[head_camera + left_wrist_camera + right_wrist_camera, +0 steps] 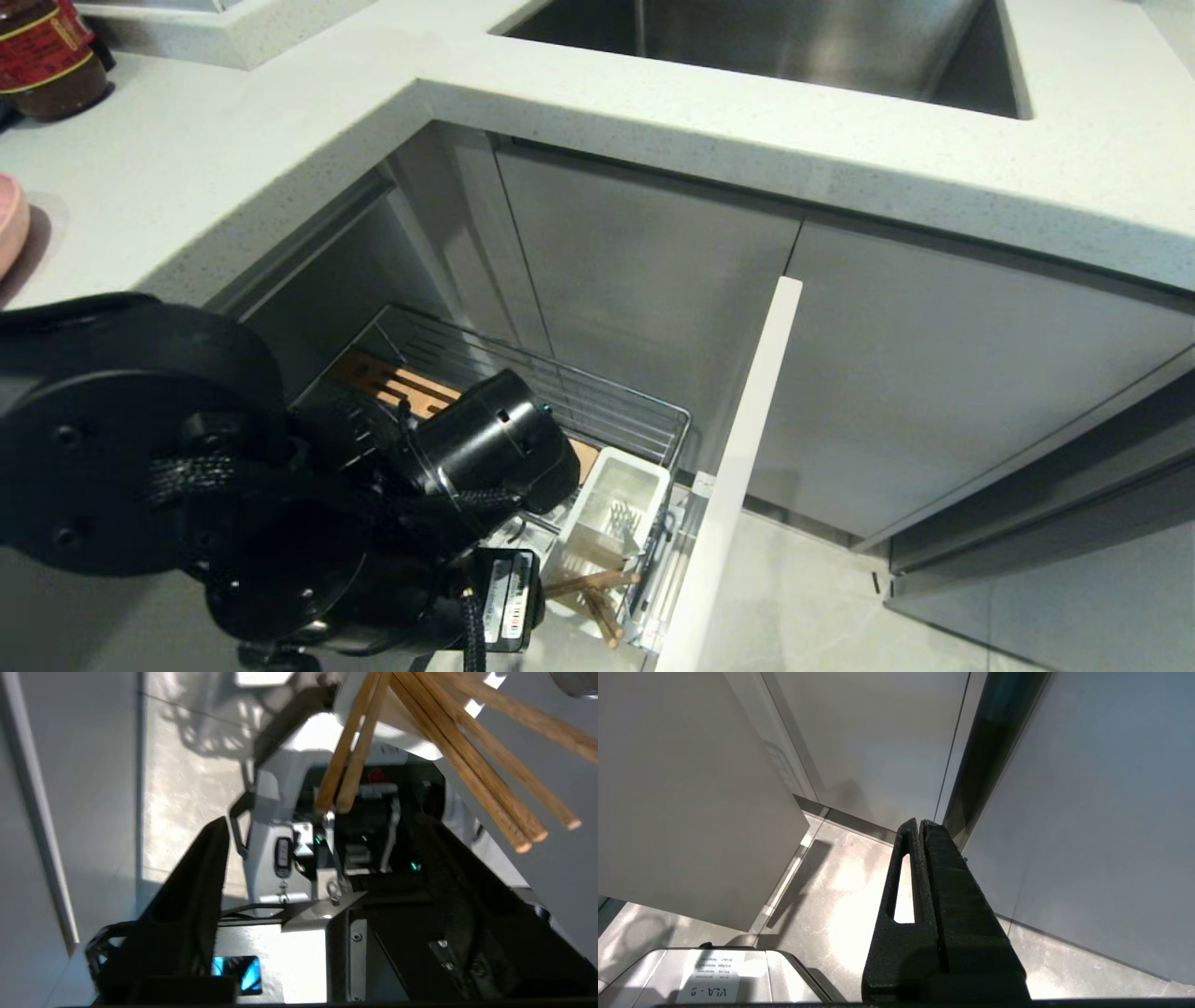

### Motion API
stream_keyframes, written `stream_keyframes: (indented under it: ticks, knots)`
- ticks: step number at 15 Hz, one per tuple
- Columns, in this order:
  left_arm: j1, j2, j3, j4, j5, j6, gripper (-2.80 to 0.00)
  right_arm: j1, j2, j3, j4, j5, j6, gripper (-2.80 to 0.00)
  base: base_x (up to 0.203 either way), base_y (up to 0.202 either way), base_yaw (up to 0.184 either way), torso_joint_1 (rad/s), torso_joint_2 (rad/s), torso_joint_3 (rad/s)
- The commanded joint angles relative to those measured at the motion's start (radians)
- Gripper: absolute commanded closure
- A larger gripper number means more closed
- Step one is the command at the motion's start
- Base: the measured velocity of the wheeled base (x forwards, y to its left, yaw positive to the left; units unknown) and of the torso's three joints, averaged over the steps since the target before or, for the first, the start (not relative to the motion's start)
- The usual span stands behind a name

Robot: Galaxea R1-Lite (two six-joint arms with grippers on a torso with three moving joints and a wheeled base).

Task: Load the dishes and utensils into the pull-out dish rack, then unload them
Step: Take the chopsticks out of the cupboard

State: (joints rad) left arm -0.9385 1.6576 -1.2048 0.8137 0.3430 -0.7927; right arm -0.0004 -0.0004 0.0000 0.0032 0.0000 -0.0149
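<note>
Several wooden chopsticks (472, 760) lean out of the white cutlery cup (611, 509) as the left gripper (322, 835) hangs beside them with its fingers (196, 891) spread apart and nothing between them.

In the head view the cup sits at the front corner of the pull-out dish rack (597, 397), just behind its tall white front panel (738, 467), and the left arm reaches low over the wire basket next to it. From the left wrist the sticks fan across the open jaws, their cut ends pointing toward the camera, long axes slanting away into the cup. The right gripper (920, 826) is parked well apart, fingers pressed together, over bare floor. Any further utensil work looks likely to fall to the left arm, the nearer one.
</note>
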Motion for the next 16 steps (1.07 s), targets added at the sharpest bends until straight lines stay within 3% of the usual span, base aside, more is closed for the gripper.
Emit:
stream_keyframes:
  ticks: [1, 5, 13, 16]
  knots:
    - [0.037, 0.030, 0.006, -0.014, -0.050, 0.016, -2.80, 0.000, 0.000, 0.000, 0.000, 0.000, -0.001, 0.00, 0.000, 0.000, 0.000, 0.000, 0.00, 0.000]
    - [0.102, 0.063, 0.023, -0.082, -0.161, 0.075, -2.80, 0.000, 0.000, 0.000, 0.000, -0.002, 0.000, 0.00, 0.000, 0.000, 0.000, 0.000, 0.00, 0.000]
    - [0.136, 0.120, 0.027, -0.111, -0.177, 0.092, -2.80, 0.000, 0.000, 0.000, 0.000, -0.001, -0.001, 0.00, 0.000, 0.000, 0.000, 0.000, 0.00, 0.000]
    - [0.138, 0.123, 0.027, -0.111, -0.212, 0.092, -2.80, 0.000, 0.000, 0.000, 0.000, 0.000, -0.002, 0.00, 0.000, 0.000, 0.000, 0.000, 0.00, 0.000]
